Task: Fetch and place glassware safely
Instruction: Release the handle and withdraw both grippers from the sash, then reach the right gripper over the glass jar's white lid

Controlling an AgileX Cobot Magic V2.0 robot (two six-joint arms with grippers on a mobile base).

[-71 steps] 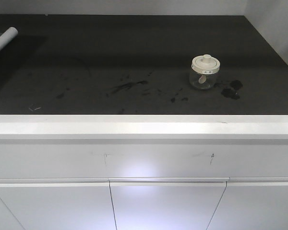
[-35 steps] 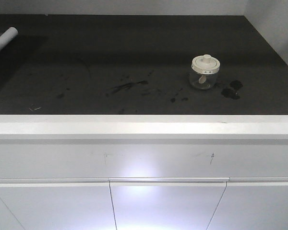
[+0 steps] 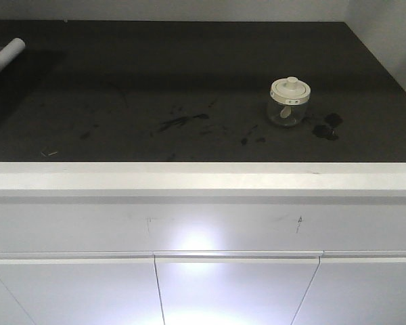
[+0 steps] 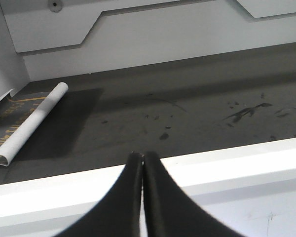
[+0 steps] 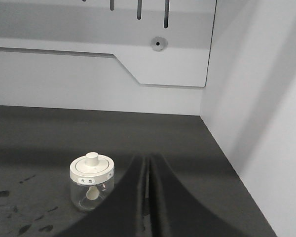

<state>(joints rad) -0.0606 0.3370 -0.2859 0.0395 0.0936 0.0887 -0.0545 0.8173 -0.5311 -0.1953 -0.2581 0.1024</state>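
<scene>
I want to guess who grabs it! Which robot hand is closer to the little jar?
The right hand: its own camera shows the jar standing just to its left. The left hand sees only a rolled paper, with no jar in view.

Nothing is clearly legible. The glass jar (image 5: 91, 190) has a small label with two tiny characters on its lid rim. At the far left, the dark sheet (image 4: 7, 113) beside the white roll (image 4: 37, 118) bears blurred yellowish print.
</scene>
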